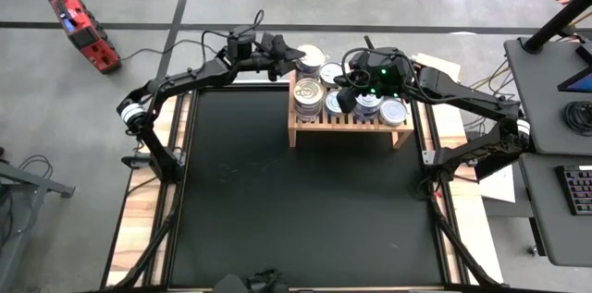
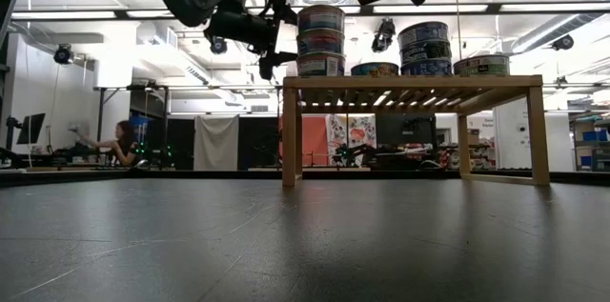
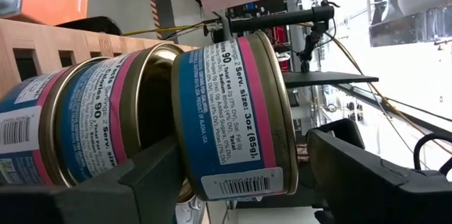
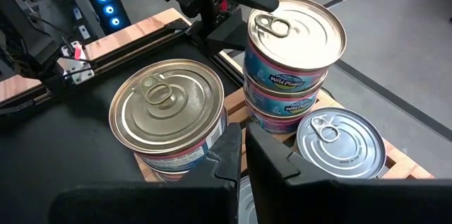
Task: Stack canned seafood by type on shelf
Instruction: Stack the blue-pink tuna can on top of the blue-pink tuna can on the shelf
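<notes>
1. Left arm reaches in from nine o'clock across the far edge of the black mat, elbow bent, wrist turned sideways toward the shelf.
2. The left gripper sits level with the top of a three-tin stack at the shelf's left end; its fingers straddle the top can with a clear gap on one side, so the jaws stand wide and I cannot tell if they truly grip it.
3. That tin's blue-and-pink label reads "Serv. size: 3oz (85g)" and "90", with a barcode below.
4. Right arm comes in from three o'clock, wrist hanging over the shelf's middle; the right gripper has its fingers pressed together, holding nothing.
5. From the right wrist view, a stack of blue-labelled cans reads "Wild Planet".
6. Beside it stand a single-lidded tin and a lower silver lid.
7. More cans sit toward the shelf's right end.
</notes>
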Motion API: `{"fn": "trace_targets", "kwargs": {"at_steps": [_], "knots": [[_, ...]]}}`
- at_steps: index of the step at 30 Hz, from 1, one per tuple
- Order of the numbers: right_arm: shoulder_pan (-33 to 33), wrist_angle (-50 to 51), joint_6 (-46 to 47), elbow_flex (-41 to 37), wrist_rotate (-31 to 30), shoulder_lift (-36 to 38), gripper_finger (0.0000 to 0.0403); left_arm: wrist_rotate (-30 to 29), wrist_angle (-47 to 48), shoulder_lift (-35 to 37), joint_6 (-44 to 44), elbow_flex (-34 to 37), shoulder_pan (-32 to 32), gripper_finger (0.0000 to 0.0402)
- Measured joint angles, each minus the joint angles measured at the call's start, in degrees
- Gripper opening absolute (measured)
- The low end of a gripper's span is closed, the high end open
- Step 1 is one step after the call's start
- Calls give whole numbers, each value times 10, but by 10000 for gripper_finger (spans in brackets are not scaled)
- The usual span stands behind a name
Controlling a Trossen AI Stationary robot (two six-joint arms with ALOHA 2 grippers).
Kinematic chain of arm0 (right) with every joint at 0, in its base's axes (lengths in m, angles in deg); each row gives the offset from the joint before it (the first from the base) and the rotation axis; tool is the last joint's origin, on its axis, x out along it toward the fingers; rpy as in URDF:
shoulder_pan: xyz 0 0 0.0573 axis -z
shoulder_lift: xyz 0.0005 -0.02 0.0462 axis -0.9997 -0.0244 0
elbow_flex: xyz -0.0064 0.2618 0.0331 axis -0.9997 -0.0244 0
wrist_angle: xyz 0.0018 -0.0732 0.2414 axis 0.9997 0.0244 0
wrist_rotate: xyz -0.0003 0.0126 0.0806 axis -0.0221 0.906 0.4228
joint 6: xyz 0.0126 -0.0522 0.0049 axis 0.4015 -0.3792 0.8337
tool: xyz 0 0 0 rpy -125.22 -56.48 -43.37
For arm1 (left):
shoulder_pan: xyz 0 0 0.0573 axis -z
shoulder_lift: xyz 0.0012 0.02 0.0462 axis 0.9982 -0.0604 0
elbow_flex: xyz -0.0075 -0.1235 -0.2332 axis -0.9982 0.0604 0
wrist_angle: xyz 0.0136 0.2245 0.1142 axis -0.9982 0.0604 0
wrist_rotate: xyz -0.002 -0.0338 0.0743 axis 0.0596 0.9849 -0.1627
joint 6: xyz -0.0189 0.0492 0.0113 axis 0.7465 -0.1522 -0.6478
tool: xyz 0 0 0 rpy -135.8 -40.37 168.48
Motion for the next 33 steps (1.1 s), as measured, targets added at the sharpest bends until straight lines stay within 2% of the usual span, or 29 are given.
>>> {"fn": "trace_targets", "kwargs": {"at_steps": [29,33], "knots": [[0,0,0,0,0,0,13,11,6,0,-22,0,0,275],[0,0,1,0,0,0,13,18,6,0,-88,0,0,275]]}}
